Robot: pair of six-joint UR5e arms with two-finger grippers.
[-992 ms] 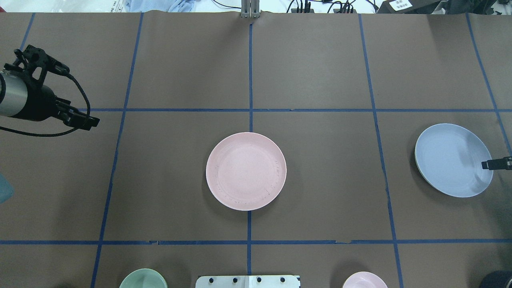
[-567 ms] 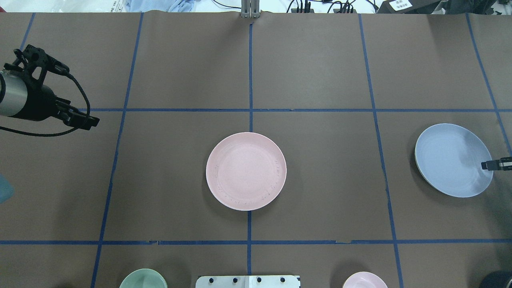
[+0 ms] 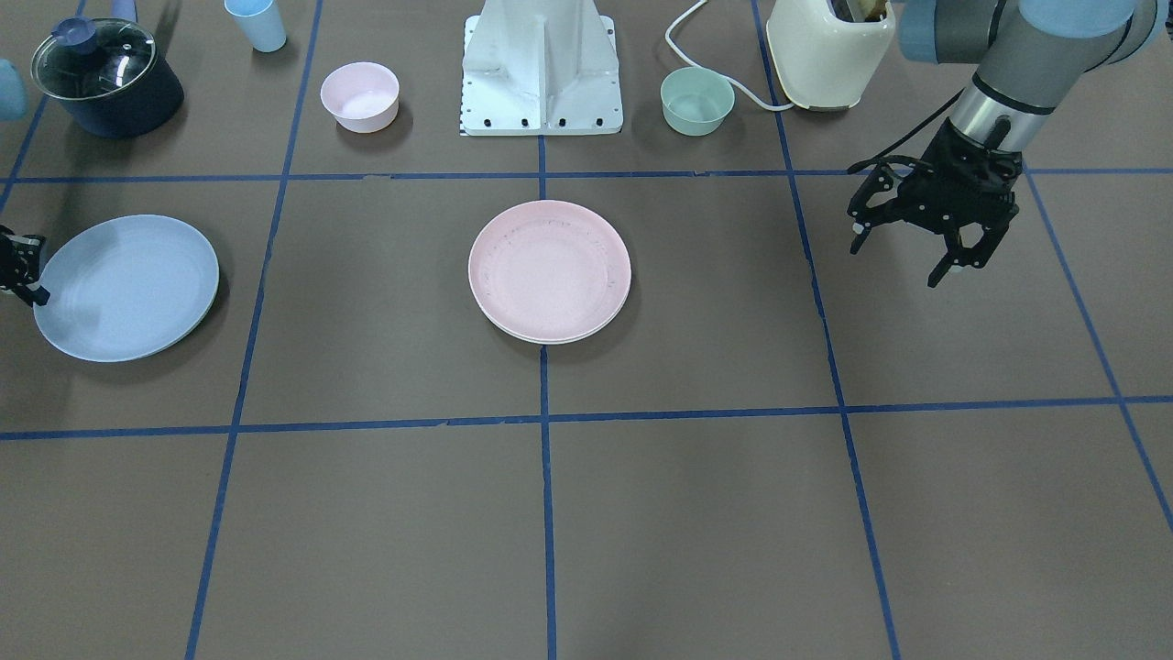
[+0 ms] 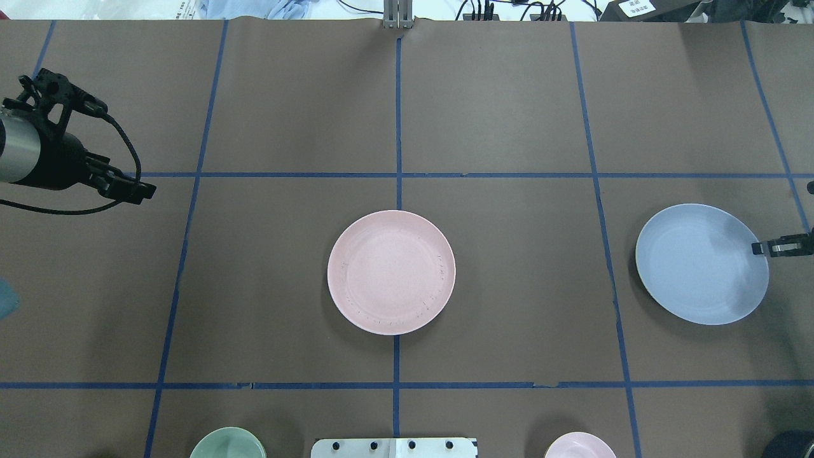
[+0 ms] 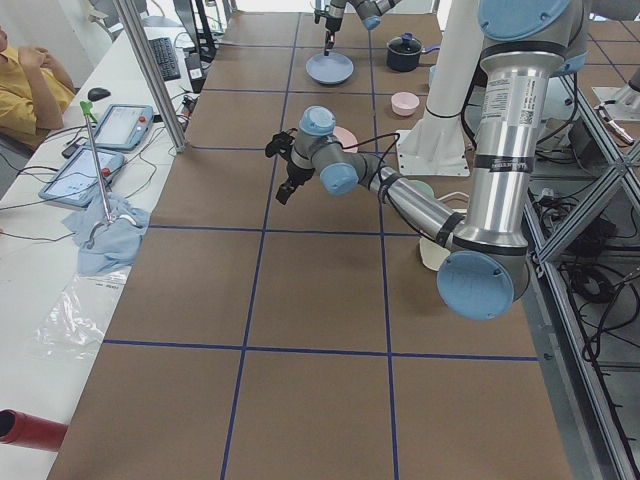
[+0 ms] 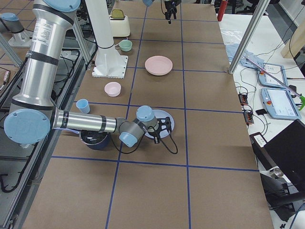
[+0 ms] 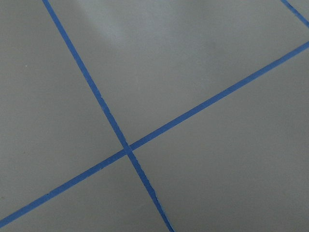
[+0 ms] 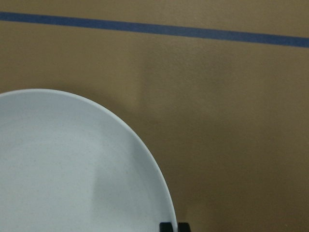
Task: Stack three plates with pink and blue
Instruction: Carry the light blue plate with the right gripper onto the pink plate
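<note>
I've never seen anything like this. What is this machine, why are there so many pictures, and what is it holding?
It is a robot with two jointed arms at a table marked with blue tape. Each arm ends in a two-fingered gripper. The six views show one instant: one from above and behind the robot, one from across the table, two from the table's ends, and two from small cameras on the wrists. A pink plate lies in the middle. The right gripper pinches the rim of a blue plate; its wrist camera shows that plate close up. The left gripper is open and empty above bare table. Near the robot's base stand a pink bowl, a green bowl, a lidded pot, a blue cup and a toaster.
</note>
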